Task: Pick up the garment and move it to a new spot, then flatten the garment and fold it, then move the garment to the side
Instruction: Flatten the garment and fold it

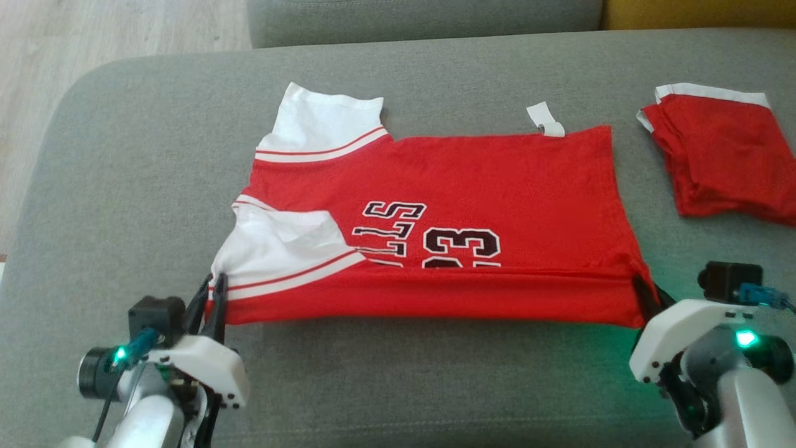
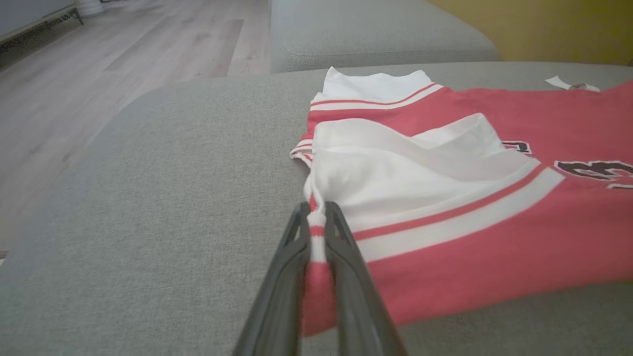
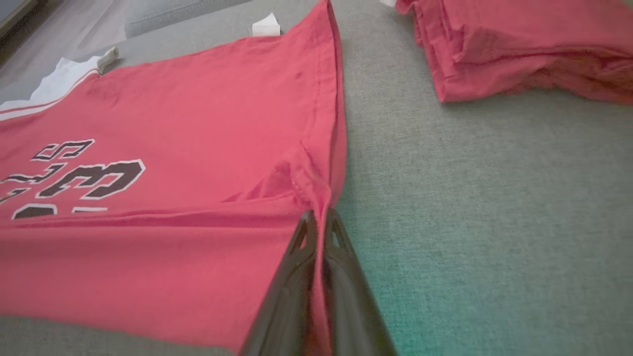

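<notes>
Left gripper (image 1: 212, 287) was clamped on the shirt (image 1: 472, 186) at its near-left sleeve corner, right gripper (image 1: 643, 292) on the near-right hem corner. Shirt lay mid-cushion (image 1: 404, 386), near edge taut. Risk: thin pinches slipping, or uneven lifting, would skew the fold.

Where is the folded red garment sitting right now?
Head view: the folded red garment lies at the far right of the grey cushion, apart from the jersey and beyond the right gripper.

A grey fabric couch seat (image 1: 124, 155) is carrying a red-and-white jersey shirt (image 1: 472, 180) across its middle; a folded red cloth bundle (image 1: 721, 162) is lying near its right edge.
</notes>
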Controlling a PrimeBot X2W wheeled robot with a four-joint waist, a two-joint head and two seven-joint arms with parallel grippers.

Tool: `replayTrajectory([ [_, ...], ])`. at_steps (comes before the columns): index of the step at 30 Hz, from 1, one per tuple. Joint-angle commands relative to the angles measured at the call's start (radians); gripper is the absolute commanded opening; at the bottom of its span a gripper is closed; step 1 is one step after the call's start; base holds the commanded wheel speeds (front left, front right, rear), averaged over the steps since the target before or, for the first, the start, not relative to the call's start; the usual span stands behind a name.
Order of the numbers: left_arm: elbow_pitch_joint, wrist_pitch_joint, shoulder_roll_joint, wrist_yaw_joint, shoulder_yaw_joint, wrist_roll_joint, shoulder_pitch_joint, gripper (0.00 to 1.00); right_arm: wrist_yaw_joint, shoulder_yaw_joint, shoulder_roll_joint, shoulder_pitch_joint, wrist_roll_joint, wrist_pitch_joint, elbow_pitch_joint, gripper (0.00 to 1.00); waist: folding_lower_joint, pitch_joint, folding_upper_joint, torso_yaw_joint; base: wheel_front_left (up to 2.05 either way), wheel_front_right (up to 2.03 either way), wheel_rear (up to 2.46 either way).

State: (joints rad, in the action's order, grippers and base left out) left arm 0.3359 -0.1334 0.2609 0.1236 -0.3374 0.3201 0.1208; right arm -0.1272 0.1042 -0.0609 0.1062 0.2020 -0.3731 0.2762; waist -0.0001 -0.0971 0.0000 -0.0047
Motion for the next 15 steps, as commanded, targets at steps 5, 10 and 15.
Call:
replayTrajectory([
  [5, -0.035, 0.048, 0.044, 0.003, 0.026, 0.007, 0.011, 0.0, -0.003, -0.003, -0.012, -0.013, 0.009, -0.031, -0.101, 0.02, 0.0001, 0.0, 0.0, -0.008, 0.0, 0.0, 0.0],
  [10, -0.031, 0.079, 0.05, 0.009, 0.014, 0.004, 0.013, 1.0, -0.003, 0.005, -0.004, -0.008, -0.031, 0.006, -0.125, 1.0, 0.0001, -0.001, 0.0, -0.014, 0.0, 0.0, 0.0],
  [15, -0.065, 0.048, 0.056, 0.031, 0.034, -0.001, 0.036, 1.0, -0.003, 0.014, -0.001, 0.022, -0.084, 0.073, -0.141, 1.0, 0.0001, -0.012, 0.0, -0.025, 0.0, 0.0, 0.0],
])
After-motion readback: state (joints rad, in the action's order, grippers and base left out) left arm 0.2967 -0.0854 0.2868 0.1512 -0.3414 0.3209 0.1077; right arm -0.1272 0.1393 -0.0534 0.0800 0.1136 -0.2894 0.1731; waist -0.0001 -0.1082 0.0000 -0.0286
